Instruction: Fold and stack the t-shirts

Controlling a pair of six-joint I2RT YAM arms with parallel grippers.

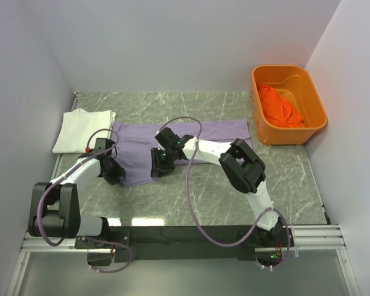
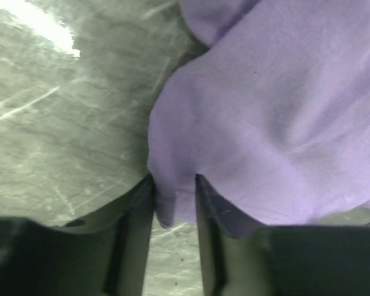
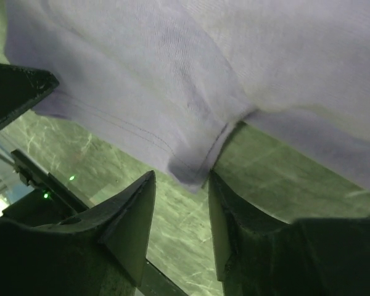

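In the wrist views only, the lavender t-shirt [image 2: 265, 123] has an edge between the narrowed jaws of the left gripper [image 2: 174, 180], grip untellable; the right gripper [image 3: 182, 176] has a corner between its narrowed jaws.

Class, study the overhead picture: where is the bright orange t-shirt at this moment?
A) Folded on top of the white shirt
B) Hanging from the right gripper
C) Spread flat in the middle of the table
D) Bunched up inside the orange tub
D: the orange t-shirt lies crumpled inside the orange tub at the far right of the table.
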